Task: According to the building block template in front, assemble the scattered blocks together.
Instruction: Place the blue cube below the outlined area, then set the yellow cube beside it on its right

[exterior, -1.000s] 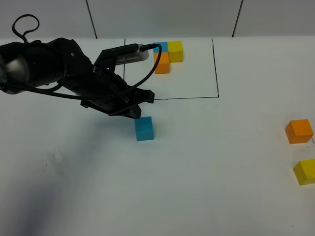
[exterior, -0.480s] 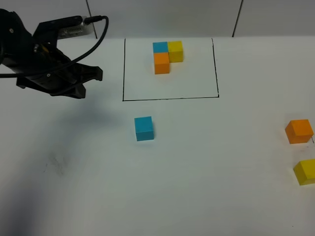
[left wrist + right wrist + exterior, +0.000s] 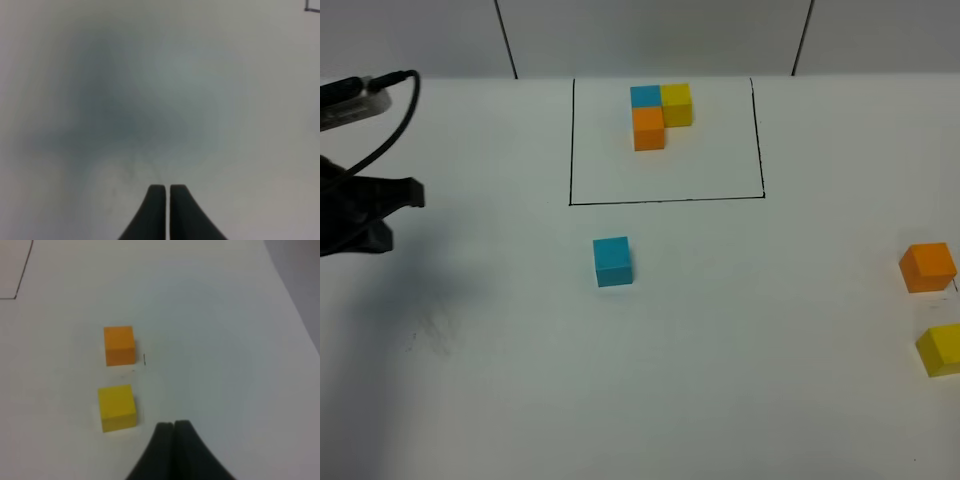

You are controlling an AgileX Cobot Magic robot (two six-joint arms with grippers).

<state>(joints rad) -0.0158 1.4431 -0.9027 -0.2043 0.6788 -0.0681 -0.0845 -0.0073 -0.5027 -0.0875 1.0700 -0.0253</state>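
The template [image 3: 658,114] is a blue, yellow and orange cube cluster inside a black drawn rectangle [image 3: 666,200] at the back middle. A loose sky-blue cube [image 3: 612,261] sits just in front of the frame. A loose orange cube [image 3: 927,267] and a loose yellow cube [image 3: 940,349] sit at the right edge; both show in the right wrist view, orange [image 3: 119,345] and yellow [image 3: 117,407]. My left gripper [image 3: 167,188] is shut and empty, at the far left [image 3: 410,192]. My right gripper [image 3: 173,424] is shut and empty, held up off the table, out of the head view to the right.
The white table [image 3: 740,330] carries only these cubes. A faint scuff mark [image 3: 430,335] lies at the front left. The table's rounded right edge [image 3: 290,295] shows in the right wrist view. A black cable [image 3: 395,120] trails from the left arm.
My left arm has drawn back from above the sky-blue cube to the far left edge of the view. The cubes have not moved.
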